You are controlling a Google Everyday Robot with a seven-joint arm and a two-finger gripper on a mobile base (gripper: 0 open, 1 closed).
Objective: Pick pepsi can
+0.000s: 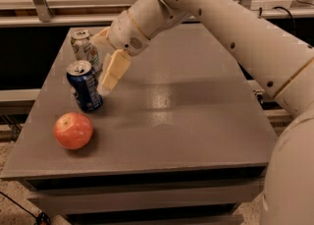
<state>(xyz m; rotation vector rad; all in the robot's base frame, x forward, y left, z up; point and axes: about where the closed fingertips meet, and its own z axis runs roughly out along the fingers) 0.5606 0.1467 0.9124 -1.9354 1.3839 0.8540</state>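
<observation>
The pepsi can [84, 86], dark blue with white markings and a silver top, stands upright on the left part of the grey table [186, 106]. My gripper [101, 63] hangs from the white arm that comes in from the upper right. It is open and holds nothing. Its near cream finger [112, 71] points down just to the right of the pepsi can, close to its side. The other finger shows only partly, farther back beside the pale can.
A pale white-green can [83, 47] stands just behind the pepsi can. A red apple [73, 130] lies in front of it near the table's front left. A rail and shelf run behind the table.
</observation>
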